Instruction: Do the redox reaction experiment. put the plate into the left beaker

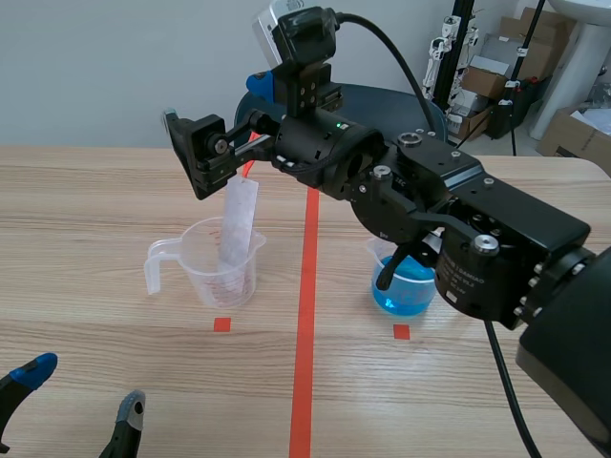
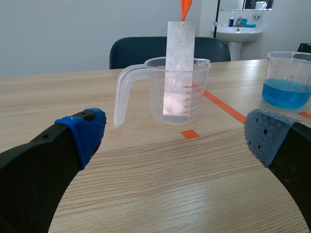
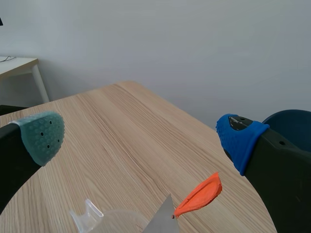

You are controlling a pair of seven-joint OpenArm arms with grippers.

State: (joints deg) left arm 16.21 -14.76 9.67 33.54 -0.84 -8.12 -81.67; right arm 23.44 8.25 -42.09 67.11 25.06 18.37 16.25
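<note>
A clear handled beaker [image 1: 224,277] [image 2: 194,104] stands left of the red tape line. A pale translucent plate [image 1: 237,224] [image 2: 179,63] stands in it, leaning on the rim, with an orange tag [image 3: 199,194] [image 2: 185,7] at its top. My right gripper [image 1: 224,148] [image 3: 141,138] hovers just above the plate's top, open, with the tag below and between its fingers, not touching either one. Only the plate's top corner [image 3: 163,221] and the beaker's handle and part of its rim show in the right wrist view. My left gripper [image 1: 84,386] [image 2: 175,138] is open near the table's front left, facing the beaker.
A second beaker [image 1: 403,286] [image 2: 289,80] with blue liquid stands right of the tape line, partly behind my right arm. Small red tape squares [image 1: 221,324] mark the table in front of each beaker. A dark blue chair [image 2: 146,48] is behind the table.
</note>
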